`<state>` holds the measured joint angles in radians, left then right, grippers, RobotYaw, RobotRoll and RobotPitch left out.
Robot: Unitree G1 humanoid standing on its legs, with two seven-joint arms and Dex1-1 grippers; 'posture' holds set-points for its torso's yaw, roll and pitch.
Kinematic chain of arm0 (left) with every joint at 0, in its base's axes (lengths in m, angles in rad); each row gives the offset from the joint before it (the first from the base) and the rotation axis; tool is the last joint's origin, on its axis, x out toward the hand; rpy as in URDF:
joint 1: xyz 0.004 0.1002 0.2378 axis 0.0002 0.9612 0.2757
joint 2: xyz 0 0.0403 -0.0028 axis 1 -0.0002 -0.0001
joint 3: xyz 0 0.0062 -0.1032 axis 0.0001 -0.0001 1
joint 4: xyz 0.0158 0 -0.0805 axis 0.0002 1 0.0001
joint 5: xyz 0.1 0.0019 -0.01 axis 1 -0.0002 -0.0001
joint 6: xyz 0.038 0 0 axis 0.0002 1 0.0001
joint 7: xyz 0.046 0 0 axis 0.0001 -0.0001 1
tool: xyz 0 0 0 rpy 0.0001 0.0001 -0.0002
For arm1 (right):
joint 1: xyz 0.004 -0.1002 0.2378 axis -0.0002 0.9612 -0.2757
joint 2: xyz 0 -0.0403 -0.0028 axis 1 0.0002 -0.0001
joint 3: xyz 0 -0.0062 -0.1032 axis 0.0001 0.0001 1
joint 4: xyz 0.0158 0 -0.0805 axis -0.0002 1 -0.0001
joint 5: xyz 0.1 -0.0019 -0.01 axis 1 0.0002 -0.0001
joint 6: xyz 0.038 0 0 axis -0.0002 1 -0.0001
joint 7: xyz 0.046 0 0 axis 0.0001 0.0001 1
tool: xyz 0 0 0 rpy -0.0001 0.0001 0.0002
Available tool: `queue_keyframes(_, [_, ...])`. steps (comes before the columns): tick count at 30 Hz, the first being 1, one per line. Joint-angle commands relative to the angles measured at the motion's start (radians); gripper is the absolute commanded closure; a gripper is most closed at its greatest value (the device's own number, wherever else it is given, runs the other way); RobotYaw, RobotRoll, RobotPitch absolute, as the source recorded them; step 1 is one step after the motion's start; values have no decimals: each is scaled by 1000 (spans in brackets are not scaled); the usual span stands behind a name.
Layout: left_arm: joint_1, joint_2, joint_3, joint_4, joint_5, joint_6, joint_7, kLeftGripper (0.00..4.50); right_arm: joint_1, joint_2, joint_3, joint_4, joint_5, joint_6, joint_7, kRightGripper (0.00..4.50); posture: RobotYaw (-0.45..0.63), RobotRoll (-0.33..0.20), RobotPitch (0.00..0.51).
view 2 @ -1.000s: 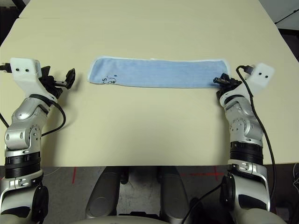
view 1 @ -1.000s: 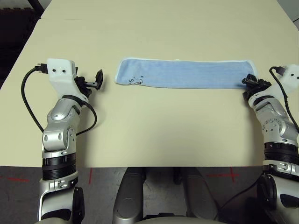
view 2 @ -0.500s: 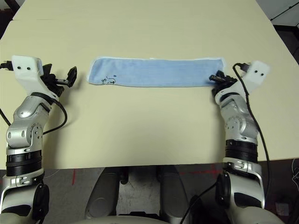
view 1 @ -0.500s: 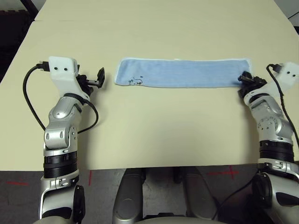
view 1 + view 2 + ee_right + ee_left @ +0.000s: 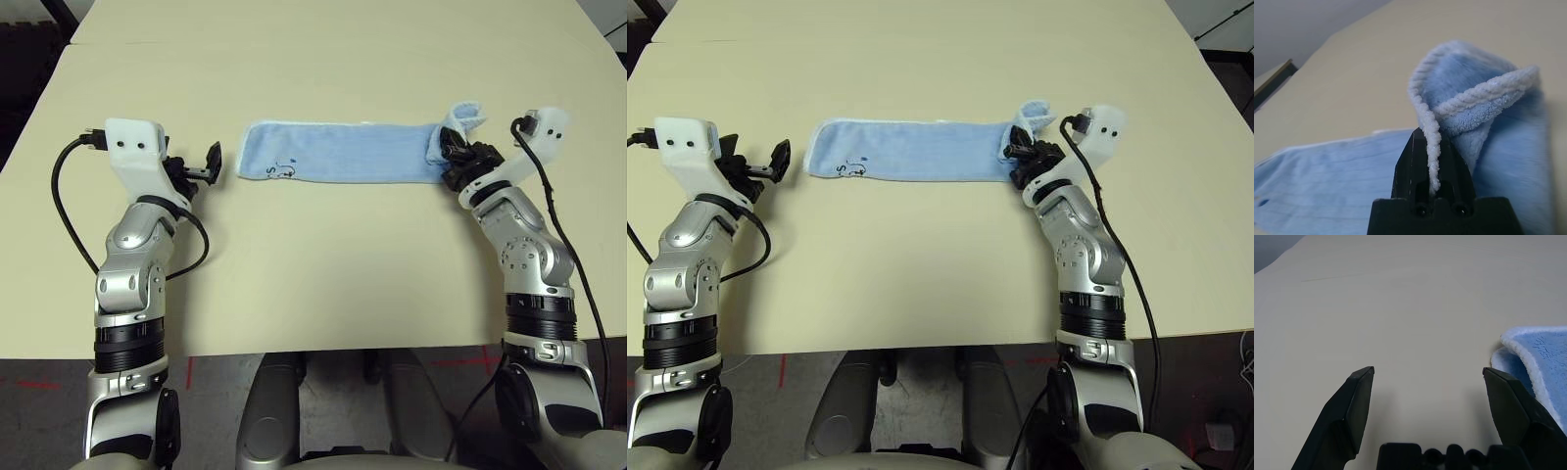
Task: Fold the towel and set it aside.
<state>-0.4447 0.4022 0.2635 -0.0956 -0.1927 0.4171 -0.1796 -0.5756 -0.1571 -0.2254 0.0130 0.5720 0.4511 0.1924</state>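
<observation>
My right end effector [image 5: 453,157] is clamped tight on the towel [image 5: 343,153]: in the right wrist view the two black fingers [image 5: 1432,164] are pressed together with the white stitched edging pinched between them, and the light-blue terry curls up and over just beyond the tips. From the head camera I see that pinched end raised off the table [image 5: 313,264] as a small loop, while the remainder of the towel lies flat as a long folded strip running across the middle of the table, its small dark embroidered motif [image 5: 283,168] near the end closest to my left side. My right forearm rises from the near table edge and leans inward toward the strip, with the white wrist housing out to the side of the lifted end and a black cable trailing down along the arm. My left end effector [image 5: 1427,396] stands wide open, holding nothing, its fingers spread over bare table; the rounded end of the towel sits just beside one fingertip without touching it. My left forearm comes up from the near edge on the left, wrist bent so the fingers point toward the towel, a black cable looping beside it.
</observation>
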Motion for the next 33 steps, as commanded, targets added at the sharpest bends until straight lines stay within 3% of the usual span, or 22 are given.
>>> queue_keyframes(1, [19,-9,-3,9,3,-6,5,0,18,15,25,-26,3,20,15,4472,28,0,312])
queue_keyframes(22, [22,-10,1,5,5,-6,12,0,9,131,143,29,-52,19,29,4472,48,0,313])
queue_keyframes(30, [33,-10,4,-10,4,-1,16,0,-2,148,137,48,-71,28,3,4472,58,0,317])
queue_keyframes(31, [34,-10,4,-11,4,0,17,0,-1,148,136,47,-73,29,3,3908,58,0,317])
queue_keyframes(33, [34,-9,4,-11,4,0,18,0,-3,147,133,51,-77,28,3,3254,58,0,317])
